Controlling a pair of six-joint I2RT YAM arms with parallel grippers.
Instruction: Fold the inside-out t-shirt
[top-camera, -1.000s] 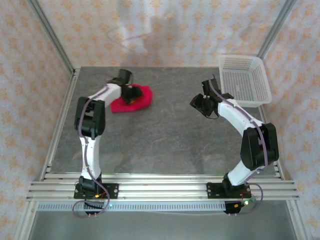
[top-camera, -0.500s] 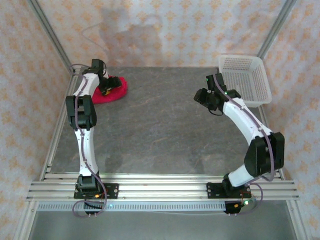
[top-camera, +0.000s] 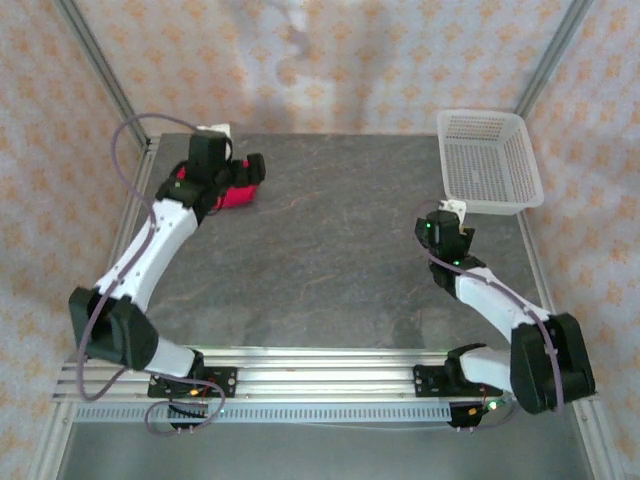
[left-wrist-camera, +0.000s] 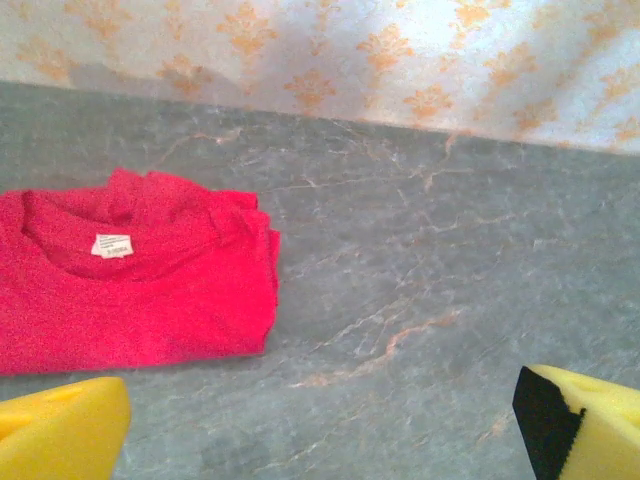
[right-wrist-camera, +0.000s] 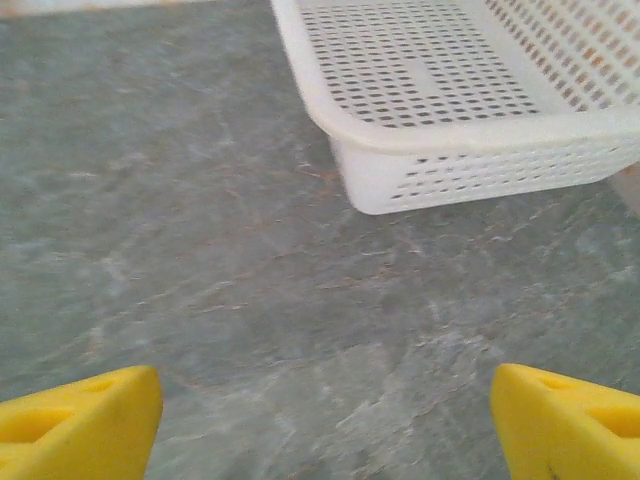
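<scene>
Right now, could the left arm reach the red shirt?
Probably yes. The left gripper is open and close to the shirt, which lies folded just ahead, with bare table between them.

Red t-shirt, white tag, grey veined table, white perforated basket, orange-patterned wall

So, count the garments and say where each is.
1: the red t-shirt lies near the table's far left corner, just ahead of the open left pincer. The white basket holds none.

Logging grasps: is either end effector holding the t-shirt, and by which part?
Nothing is held. Both the left end effector and right end effector stand open; the t-shirt lies free.
</scene>
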